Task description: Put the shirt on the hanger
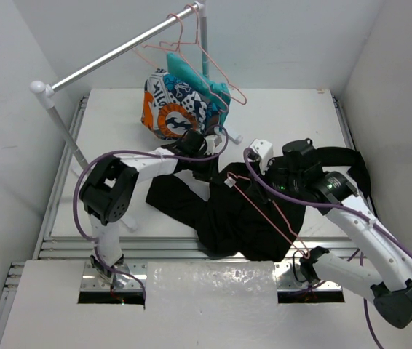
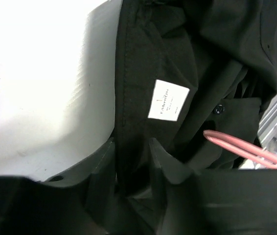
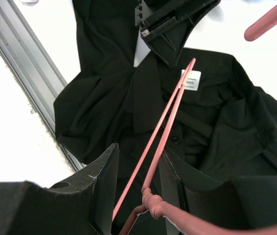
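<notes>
L fingers (image 2: 102,169) pinch shirt (image 1: 242,225) collar beside label (image 2: 168,100) — R fingers (image 3: 104,183) grip hanger (image 3: 149,199) at neck, wires running over shirt toward label; worktop (image 1: 119,116) beneath.

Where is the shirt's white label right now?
Top view: the white label lies mid-table on the black shirt, just right of the left gripper, by the hanger tip.
</notes>
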`<state>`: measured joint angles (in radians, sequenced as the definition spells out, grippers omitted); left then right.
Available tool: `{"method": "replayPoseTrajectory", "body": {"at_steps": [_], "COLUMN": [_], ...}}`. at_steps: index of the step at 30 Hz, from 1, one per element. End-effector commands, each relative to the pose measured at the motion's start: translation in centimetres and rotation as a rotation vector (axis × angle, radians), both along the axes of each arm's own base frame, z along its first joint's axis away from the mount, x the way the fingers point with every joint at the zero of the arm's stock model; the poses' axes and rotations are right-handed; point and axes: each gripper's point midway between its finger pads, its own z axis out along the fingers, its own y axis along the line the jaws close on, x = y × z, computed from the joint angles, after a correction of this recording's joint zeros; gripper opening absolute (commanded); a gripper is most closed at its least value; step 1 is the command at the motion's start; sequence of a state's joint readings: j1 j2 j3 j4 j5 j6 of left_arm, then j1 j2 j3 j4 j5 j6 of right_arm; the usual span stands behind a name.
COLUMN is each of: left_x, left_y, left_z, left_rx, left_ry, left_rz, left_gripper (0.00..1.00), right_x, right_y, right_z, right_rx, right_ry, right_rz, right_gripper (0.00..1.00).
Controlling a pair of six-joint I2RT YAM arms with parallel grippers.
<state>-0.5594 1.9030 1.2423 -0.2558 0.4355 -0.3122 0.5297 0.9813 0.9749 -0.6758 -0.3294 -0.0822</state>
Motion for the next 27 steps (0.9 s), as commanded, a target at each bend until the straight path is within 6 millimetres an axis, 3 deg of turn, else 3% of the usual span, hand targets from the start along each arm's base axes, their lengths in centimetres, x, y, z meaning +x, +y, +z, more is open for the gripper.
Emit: {"method": "replayPoseTrajectory", "body": {"at_steps": [1,3,5,9,10,13,22,27], "left_x": [0.6,0.7,0.9,1.9,1.8,0.8,-3.4,-2.9], "left_y": [-0.4,-0.4,-0.7,-1.0,-1.0,-0.5,-1.4,-1.2], "left_z": [0.3,0.7,2.0,7.5,9.4,12.0,15.7,18.1], "left_rx": [-0.024,-0.030,-0.047,-0.058,-0.067,-0.066,-0.215,-0.181], "left_ry": [-0.003,-0.009,-0.043,-0.264,-0.324,-0.482,-0.625,-0.772], "left_rz": [-0.024,-0.030,-0.054,-0.224,-0.252,-0.405,-0.741,-0.851], "left_gripper": [0.21,0.00,0.00,0.00,0.00,0.00,0.00,0.00], "right_x": [0.4,0.2,0.0,-0.8,-0.8,-0.5,1.2,0.6], "right_y": [0.8,0.9,1.0,1.4,1.3,1.2,3.3,4.8], "right_z": [2.1,2.0,1.8,1.9,1.8,1.3,3.7,5.6], "right_rx": [0.046,0.045,0.039,0.032,0.016,-0.016,0.029,0.102], "right_ry": [-0.056,-0.043,-0.026,0.014,0.013,0.024,-0.079,-0.127], "right_rz": [0.035,0.048,0.063,0.123,0.131,0.148,0.256,0.360], "right_gripper": [0.00,0.00,0.00,0.00,0.00,0.00,0.00,0.00]}}
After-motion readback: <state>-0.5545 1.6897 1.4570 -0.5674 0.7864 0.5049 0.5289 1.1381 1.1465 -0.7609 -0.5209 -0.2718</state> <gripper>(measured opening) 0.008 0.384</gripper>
